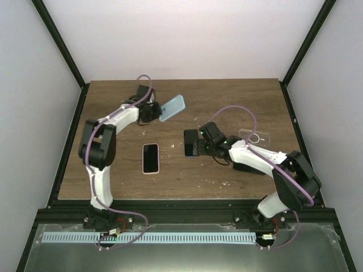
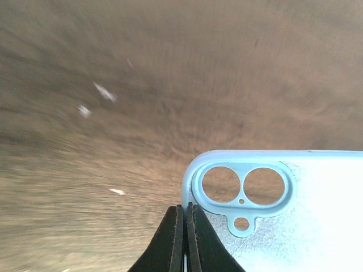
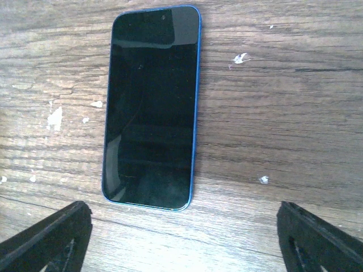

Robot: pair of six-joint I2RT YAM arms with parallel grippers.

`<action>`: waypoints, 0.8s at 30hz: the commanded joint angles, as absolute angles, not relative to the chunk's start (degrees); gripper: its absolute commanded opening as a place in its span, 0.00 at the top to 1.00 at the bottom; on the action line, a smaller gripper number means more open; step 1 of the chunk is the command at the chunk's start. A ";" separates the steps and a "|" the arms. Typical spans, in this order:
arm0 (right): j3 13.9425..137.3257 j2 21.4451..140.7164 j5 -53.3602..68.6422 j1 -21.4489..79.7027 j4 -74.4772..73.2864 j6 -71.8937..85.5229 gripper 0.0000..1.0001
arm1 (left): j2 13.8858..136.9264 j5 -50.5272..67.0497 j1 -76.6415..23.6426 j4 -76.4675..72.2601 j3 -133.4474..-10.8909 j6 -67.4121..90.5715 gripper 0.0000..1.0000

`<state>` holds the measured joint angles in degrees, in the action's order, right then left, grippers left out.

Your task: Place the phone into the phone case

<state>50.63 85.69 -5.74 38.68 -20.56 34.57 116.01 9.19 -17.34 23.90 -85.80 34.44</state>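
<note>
The phone (image 1: 150,158) lies flat, dark screen up, on the wooden table near the centre. In the right wrist view the phone (image 3: 152,107) has a blue rim. The light blue phone case (image 1: 172,107) is held tilted above the back of the table. My left gripper (image 1: 154,111) is shut on its edge. In the left wrist view the fingers (image 2: 185,218) pinch the case (image 2: 306,232) beside its two camera holes. My right gripper (image 1: 188,143) is open and empty, just right of the phone. Its fingers (image 3: 182,226) stand wide apart below the phone's near end.
A clear case-like thing (image 1: 256,137) lies on the table behind the right arm. Small white flecks dot the wood (image 3: 241,58). Black frame rails (image 1: 71,136) run along the table's sides and front.
</note>
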 commanded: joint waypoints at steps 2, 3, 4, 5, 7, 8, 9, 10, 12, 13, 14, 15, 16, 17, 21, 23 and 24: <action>52.68 86.07 -6.21 38.15 -19.67 35.71 0.05 | 102.22 9.85 -13.25 22.24 -79.45 32.69 1.00; 53.10 86.54 -6.76 38.14 -19.85 35.81 0.04 | 101.01 10.02 -12.82 22.39 -78.10 32.22 1.00; 53.70 87.23 -7.29 38.14 -20.08 35.90 0.03 | 98.54 10.03 -12.23 22.99 -76.99 31.72 1.00; 54.42 88.07 -7.80 38.14 -20.49 36.01 0.02 | 96.79 10.13 -11.76 24.03 -75.97 31.44 1.00; 56.34 90.38 -8.20 38.14 -21.64 36.11 0.01 | 93.26 10.10 -10.78 26.94 -74.04 31.40 1.00; 57.59 91.67 -8.37 38.19 -22.49 36.12 0.01 | 91.41 10.23 -10.16 28.21 -72.95 31.59 1.00; 59.10 93.54 -8.47 38.16 -23.24 36.19 0.00 | 89.25 10.40 -9.54 29.12 -71.65 31.81 1.00; 60.09 94.73 -8.64 38.27 -23.84 36.29 0.00 | 87.05 10.80 -8.78 29.51 -70.02 32.07 1.00; 61.52 96.65 -9.05 38.48 -24.25 36.15 0.01 | 82.87 10.54 -7.20 30.83 -66.74 32.72 1.00; 62.15 97.35 -9.18 38.57 -24.21 36.13 0.01 | 80.95 10.45 -6.42 31.42 -65.45 32.59 1.00; 62.73 98.10 -9.26 38.66 -24.18 36.20 0.02 | 78.94 10.35 -5.70 32.05 -64.40 32.34 1.00; 63.30 98.76 -9.42 38.75 -24.17 36.17 0.03 | 77.04 10.17 -5.09 32.48 -63.21 31.96 1.00; 63.90 99.33 -9.61 38.90 -24.10 36.08 0.04 | 75.34 10.06 -4.55 32.92 -62.09 31.35 1.00; 64.51 99.99 -9.90 39.05 -24.14 35.93 0.06 | 73.65 10.10 -4.16 33.22 -61.20 30.74 1.00; 67.48 102.78 -10.68 39.92 -24.86 35.19 0.08 | 68.85 9.09 -3.54 35.92 -58.21 28.59 1.00; 69.32 104.65 -10.95 40.35 -25.82 34.96 0.07 | 66.91 9.34 -3.41 36.82 -57.04 28.06 1.00; 70.41 105.61 -11.52 40.67 -26.66 35.05 0.06 | 66.03 9.54 -3.39 37.12 -56.52 27.78 1.00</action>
<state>65.67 102.61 -8.93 39.62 -24.49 35.48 69.04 9.30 -3.75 34.70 -58.43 30.13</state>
